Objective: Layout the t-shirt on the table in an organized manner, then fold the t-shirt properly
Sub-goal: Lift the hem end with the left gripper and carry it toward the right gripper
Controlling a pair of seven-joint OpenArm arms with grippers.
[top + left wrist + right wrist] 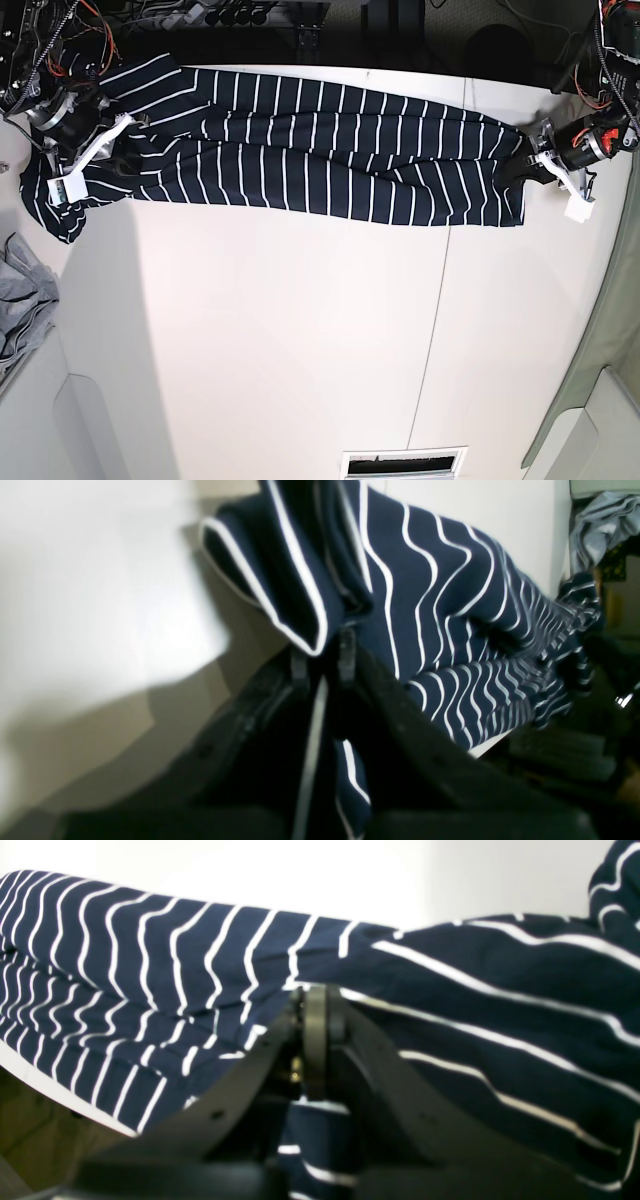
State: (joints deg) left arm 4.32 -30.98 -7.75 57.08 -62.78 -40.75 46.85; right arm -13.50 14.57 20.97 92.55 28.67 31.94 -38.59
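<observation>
no readable text, labels (any view)

A grey garment (22, 305) lies beside the table.

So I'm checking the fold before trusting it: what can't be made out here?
- Base view: t-shirt left end partly hidden by a gripper.
- Left wrist view: left gripper tips blurred, buried in fabric.
- Right wrist view: collar and sleeves hidden.

Navy t-shirt (320, 150) with thin white stripes on white table (300, 330).
</observation>
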